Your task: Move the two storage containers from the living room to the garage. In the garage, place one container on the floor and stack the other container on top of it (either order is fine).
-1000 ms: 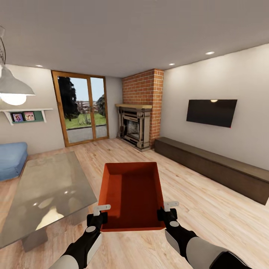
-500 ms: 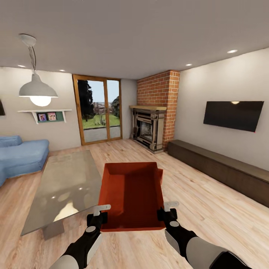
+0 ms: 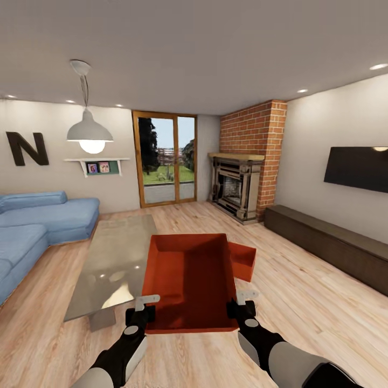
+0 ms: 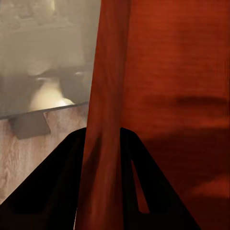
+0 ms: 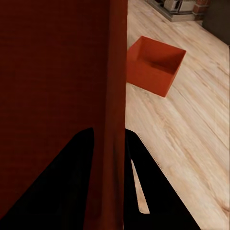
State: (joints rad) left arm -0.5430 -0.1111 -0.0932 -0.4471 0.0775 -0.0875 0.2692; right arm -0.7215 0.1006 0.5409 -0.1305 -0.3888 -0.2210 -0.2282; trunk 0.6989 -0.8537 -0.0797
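Note:
I hold one orange-red storage container (image 3: pixel 188 280) level in front of me over the living room's wood-plank flooring. My left gripper (image 3: pixel 144 308) is shut on its left wall (image 4: pixel 103 96), one finger on each side. On the opposite wall (image 5: pixel 112 86) my right gripper (image 3: pixel 241 305) is shut the same way. The other storage container (image 3: pixel 243 261) sits on the planks just beyond the held one, to its right. It is also seen in the right wrist view (image 5: pixel 155 64), open side up. The garage is out of view.
A glass table (image 3: pixel 116 258) stands close on my left, with a blue sofa (image 3: pixel 37 221) beyond it. A long low dark cabinet (image 3: pixel 334 245) runs along the right wall. The brick fireplace (image 3: pixel 237 186) and glass doors (image 3: pixel 167 159) are far ahead.
The whole picture has shifted right, so the camera has turned left. The second container has come into sight from behind the held one. Both grippers keep their hold.

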